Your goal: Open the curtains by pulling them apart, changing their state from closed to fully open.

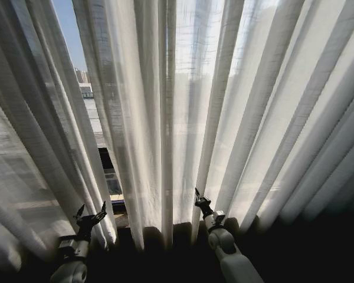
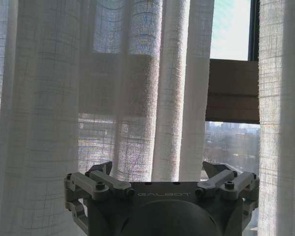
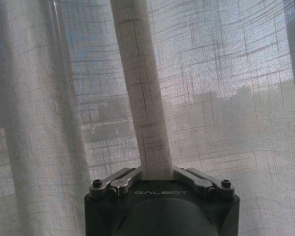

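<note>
The sheer cream curtains hang in two panels, the left panel (image 1: 29,130) and the wider right panel (image 1: 236,118), with a narrow gap (image 1: 94,127) between them showing the window. My left gripper (image 1: 91,210) stands open low at that gap, nothing between its fingers. In the left wrist view the left gripper (image 2: 157,172) faces the pleated fabric (image 2: 137,98), fingers spread. My right gripper (image 1: 199,199) sits low against the right panel. In the right wrist view the right gripper (image 3: 156,170) is shut on one upright pleat (image 3: 142,98).
Through the gap show sky and distant buildings (image 1: 82,79). A dark window frame (image 2: 254,29) and a beige band (image 2: 233,91) appear past the fabric. The floor strip (image 1: 295,247) below the curtain hems lies in deep shadow.
</note>
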Motion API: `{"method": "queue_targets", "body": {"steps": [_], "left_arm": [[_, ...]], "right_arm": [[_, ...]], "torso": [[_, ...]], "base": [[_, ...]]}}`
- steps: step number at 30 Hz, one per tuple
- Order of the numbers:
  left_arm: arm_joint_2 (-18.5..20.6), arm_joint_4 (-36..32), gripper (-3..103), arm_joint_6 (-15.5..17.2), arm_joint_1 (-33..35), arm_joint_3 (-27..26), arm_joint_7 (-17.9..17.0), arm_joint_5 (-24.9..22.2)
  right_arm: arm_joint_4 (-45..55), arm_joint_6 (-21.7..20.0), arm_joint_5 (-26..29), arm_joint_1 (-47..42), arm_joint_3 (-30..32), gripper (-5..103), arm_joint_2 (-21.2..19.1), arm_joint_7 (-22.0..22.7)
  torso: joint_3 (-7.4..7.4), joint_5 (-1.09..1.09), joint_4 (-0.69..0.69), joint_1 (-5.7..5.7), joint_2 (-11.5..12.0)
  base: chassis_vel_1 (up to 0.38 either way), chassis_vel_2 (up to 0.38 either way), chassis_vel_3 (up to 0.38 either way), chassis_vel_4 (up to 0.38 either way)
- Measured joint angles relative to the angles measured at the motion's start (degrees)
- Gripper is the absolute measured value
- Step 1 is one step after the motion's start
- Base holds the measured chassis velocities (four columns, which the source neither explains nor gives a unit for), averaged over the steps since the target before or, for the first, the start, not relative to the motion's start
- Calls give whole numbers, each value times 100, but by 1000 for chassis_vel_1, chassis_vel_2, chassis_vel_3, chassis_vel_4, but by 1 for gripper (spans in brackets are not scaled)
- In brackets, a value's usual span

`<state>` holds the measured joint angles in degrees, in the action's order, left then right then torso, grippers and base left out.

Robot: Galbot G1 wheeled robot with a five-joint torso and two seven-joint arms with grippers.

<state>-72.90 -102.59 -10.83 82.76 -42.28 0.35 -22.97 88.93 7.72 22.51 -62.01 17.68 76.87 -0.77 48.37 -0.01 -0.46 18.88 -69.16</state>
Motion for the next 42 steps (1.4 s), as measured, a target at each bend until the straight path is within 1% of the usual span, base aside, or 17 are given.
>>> {"method": "queue_targets", "body": {"steps": [10,17,28,30,34,40,42], "left_arm": [[0,0,100,0,0,0,0,0],[0,0,100,0,0,0,0,0],[0,0,100,0,0,1,0,0],[0,0,100,0,0,1,0,0],[0,0,100,0,0,1,0,0],[0,0,100,0,0,1,0,0],[0,0,100,0,0,1,0,0]], "right_arm": [[19,-1,99,-31,114,0,-85,-112],[26,17,175,-55,244,0,-167,-211],[-18,52,184,-61,293,0,-169,-378],[-31,52,184,-47,286,0,-158,-414],[-44,53,184,-37,275,0,-148,-442],[-72,52,184,-29,276,0,-148,-503],[-73,51,184,-28,277,0,-148,-512]], "torso": [[0,0,0,0,0],[0,0,0,0,0],[0,1,0,-1,0],[0,-3,1,-1,0],[0,2,0,0,0],[0,-3,0,-1,0],[0,-1,1,-1,0]], "base": [[-19,-20,19,18],[-129,-156,166,133],[-262,-281,271,287],[-341,-339,351,348],[-346,-346,360,347],[-378,-358,373,371],[-350,-363,322,370]]}}
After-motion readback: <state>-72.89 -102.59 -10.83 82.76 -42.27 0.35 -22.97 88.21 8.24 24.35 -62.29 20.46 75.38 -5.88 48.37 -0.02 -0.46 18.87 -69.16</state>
